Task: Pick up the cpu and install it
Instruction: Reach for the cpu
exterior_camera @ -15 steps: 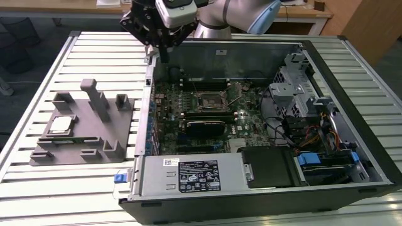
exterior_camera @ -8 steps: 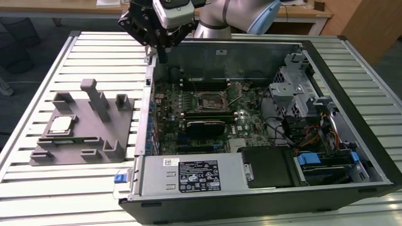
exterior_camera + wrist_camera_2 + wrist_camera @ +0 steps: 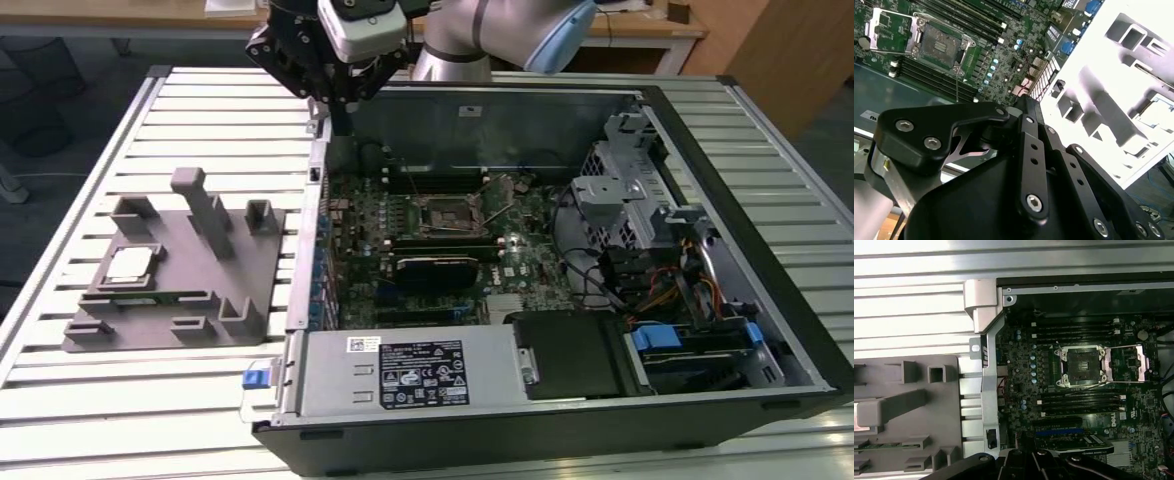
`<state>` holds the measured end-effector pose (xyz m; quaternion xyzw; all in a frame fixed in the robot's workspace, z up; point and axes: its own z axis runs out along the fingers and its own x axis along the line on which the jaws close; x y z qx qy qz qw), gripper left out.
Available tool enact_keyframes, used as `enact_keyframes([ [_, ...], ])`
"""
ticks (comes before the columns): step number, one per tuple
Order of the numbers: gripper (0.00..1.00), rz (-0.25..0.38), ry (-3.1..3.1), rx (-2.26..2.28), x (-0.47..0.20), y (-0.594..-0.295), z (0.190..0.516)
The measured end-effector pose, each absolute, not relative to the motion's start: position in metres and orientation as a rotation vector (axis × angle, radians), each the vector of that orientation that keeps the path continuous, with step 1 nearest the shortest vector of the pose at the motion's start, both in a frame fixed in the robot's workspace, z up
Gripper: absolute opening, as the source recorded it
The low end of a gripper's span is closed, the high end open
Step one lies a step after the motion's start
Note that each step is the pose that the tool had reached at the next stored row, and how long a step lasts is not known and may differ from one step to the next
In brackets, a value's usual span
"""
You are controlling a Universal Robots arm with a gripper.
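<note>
Well apart: cpu [image 3: 130, 263] on grey fixture [image 3: 194, 262], tool [image 3: 336, 103] above case edge [image 3: 318, 150]; tool closed.

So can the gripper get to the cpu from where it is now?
Probably yes: the cpu lies uncovered atop the grey fixture, outside the computer case, and the gripper hangs above the case's corner on that side, with open air between them.
</note>
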<state>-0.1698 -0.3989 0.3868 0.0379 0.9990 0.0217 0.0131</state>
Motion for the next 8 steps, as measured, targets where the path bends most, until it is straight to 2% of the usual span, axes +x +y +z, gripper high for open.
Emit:
enact_keyframes([
  [8, 0.11, 0.068, 3.113, 0.118, -0.1735, -0.3989, 0.3856],
])
